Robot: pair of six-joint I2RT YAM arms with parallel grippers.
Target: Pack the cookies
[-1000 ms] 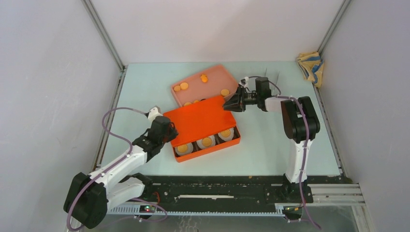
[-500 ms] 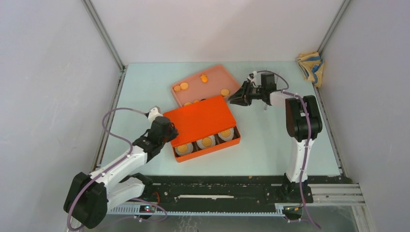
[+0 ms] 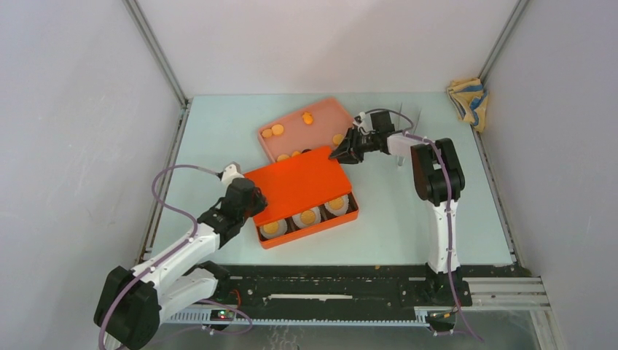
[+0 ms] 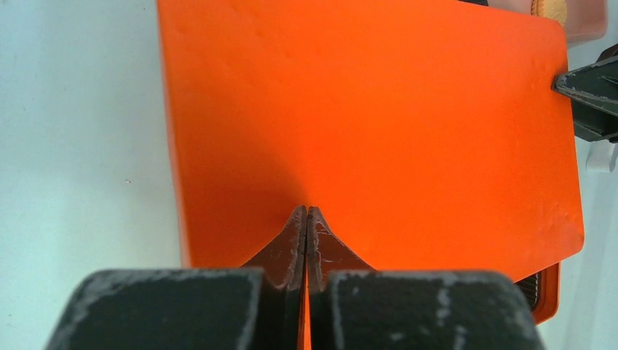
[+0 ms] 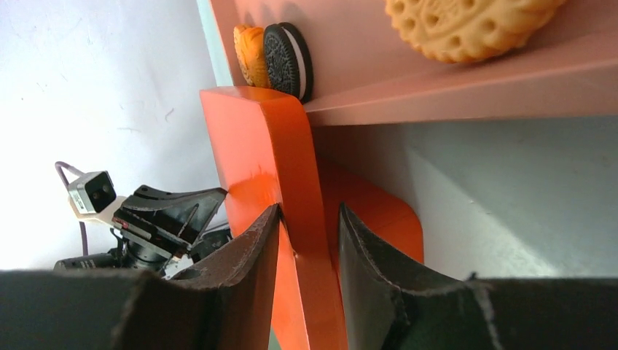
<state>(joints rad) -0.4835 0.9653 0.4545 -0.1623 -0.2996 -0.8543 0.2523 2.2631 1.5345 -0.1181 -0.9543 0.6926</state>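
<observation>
Top external: orange lid (image 3: 299, 182) lies over far part of orange box (image 3: 313, 235); 3 cookies (image 3: 308, 216) show in box's uncovered near row. L gripper (image 3: 256, 206) is shut on nothing, tips against lid's top near its left end; left wrist view shows its tips meeting w/ nothing between. R gripper (image 3: 341, 154) pinches lid's far-right corner, one finger each side of rim. More cookies sit on pink tray (image 3: 324, 117) just far of box, incl. a black sandwich cookie (image 5: 288, 58) at tray's edge by lid corner. Cloth (image 3: 466, 98) far right.
</observation>
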